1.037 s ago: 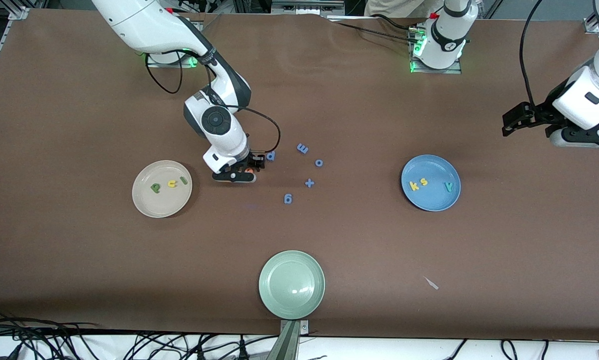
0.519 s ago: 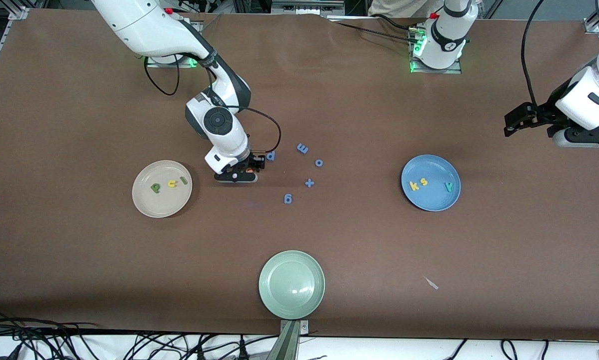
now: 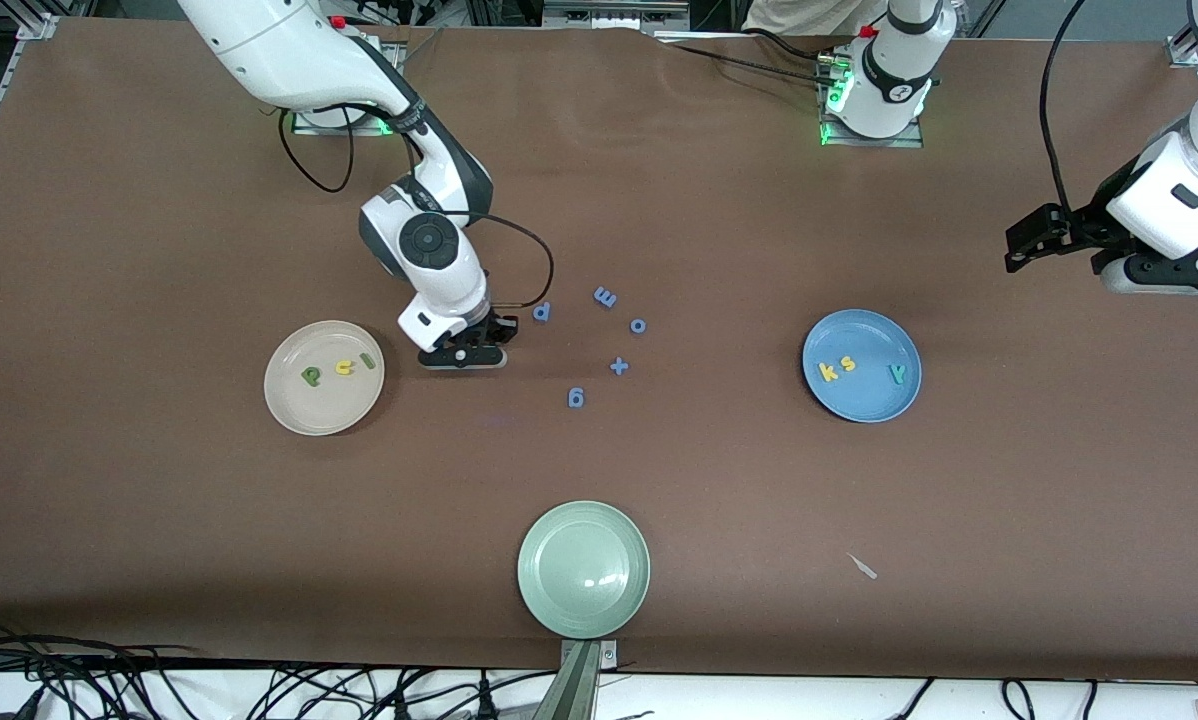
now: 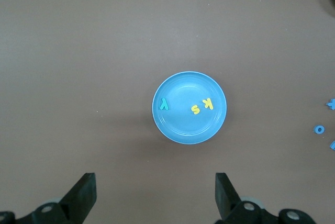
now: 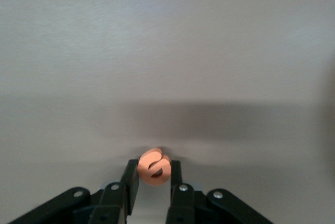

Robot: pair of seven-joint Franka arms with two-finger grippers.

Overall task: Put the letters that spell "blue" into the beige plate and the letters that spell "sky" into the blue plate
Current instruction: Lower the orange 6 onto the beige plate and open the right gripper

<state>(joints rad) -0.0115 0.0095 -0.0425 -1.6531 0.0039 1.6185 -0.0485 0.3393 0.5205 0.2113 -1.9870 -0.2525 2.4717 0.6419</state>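
Nearest the front camera sits a pale green plate [image 3: 583, 568], with a small pale scrap [image 3: 863, 566] lying on the table toward the left arm's end. Farther from the camera, the beige plate [image 3: 294, 407] lies toward the right arm's end and holds the olive-green b [image 3: 311, 376], the yellow u [image 3: 343, 369] and the light green l [image 3: 366, 362] in a row. At about the same depth, toward the left arm's end, the blue plate [image 3: 864, 405] holds the yellow k [image 3: 828, 372] and yellow s [image 3: 847, 364] side by side, with the teal-green y [image 3: 897, 374] apart from them near the rim.

Between the two plates lie the all-blue letters [image 3: 576, 398], scattered on the brown table [image 3: 719, 220].

The right gripper [image 3: 463, 354] is down at the table just beside the beige plate, between it and the blue letters. In its wrist view its jaws are pinched against both sides of the orange e [image 5: 154, 167], which lies flat between the fingertips.

The left gripper [image 4: 154, 195] waits in the air near the left arm's end of the table, its jaws spread wide and holding nothing; its wrist view looks down on the blue plate.
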